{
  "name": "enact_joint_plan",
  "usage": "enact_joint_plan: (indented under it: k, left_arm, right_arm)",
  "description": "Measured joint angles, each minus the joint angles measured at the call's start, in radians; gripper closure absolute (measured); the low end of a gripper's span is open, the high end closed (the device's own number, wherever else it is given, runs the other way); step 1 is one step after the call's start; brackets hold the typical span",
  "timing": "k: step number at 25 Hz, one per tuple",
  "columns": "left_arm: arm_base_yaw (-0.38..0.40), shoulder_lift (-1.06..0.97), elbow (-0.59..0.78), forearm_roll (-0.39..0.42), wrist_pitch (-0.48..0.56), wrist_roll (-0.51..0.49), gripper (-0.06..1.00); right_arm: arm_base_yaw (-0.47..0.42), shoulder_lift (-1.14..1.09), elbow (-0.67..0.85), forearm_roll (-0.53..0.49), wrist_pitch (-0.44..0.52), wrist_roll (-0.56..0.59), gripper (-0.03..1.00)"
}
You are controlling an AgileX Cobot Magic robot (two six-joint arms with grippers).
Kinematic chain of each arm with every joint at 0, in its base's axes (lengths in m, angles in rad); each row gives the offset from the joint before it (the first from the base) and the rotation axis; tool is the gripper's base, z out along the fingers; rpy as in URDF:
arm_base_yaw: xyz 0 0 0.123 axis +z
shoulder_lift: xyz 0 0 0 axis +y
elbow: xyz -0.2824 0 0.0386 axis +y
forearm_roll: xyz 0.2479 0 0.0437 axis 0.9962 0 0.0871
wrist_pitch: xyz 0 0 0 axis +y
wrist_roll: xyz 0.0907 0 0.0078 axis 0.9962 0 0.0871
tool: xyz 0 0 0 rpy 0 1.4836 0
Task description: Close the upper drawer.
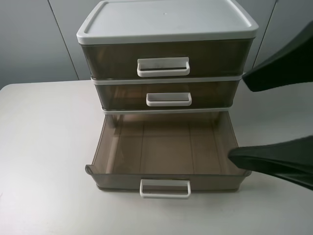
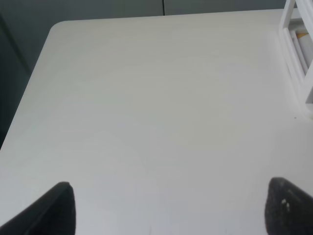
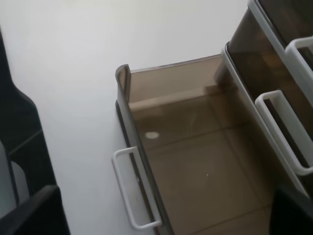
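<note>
My right claw is released, its two dark, matte, tapered fingers spread wide, one high beside the cabinet's right side and one low by the right wall of the open drawer; whether the low finger touches that wall I cannot tell. The arm enters from the right edge of the high view, fingers pointing left toward the unit. The open drawer is translucent smoky-brown plastic, smooth and glossy, rectangular, with flared rim corners and a white loop handle on its front wall. It occupies the lowest slot of the cabinet and is pulled far out over the table. Above it, the middle drawer and top drawer, same brown plastic with white loop handles, sit flush in their white frame. A white lid with rounded corners and a raised rim caps the unit. My left claw is likewise released, dark fingers wide apart, poised over bare, smooth, matte white tabletop, with only a white edge of the cabinet in its view.
</note>
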Motion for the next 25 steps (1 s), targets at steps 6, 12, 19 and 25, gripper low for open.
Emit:
enact_joint_plan:
  k: [6, 12, 19, 25]
  left_arm:
    - [0.000, 0.000, 0.000, 0.000, 0.000, 0.000, 0.20]
    - [0.000, 0.000, 0.000, 0.000, -0.001, -0.005, 0.20]
    - [0.000, 0.000, 0.000, 0.000, -0.001, -0.005, 0.20]
    - [0.000, 0.000, 0.000, 0.000, -0.001, -0.005, 0.20]
  right_arm:
    - [0.000, -0.279, 0.119, 0.005, 0.052, 0.114, 0.34]
    - [0.000, -0.457, 0.205, -0.010, 0.186, 0.176, 0.34]
    - [0.000, -0.572, 0.266, -0.049, 0.247, 0.211, 0.34]
    - [-0.008, -0.588, 0.266, -0.054, 0.247, 0.224, 0.34]
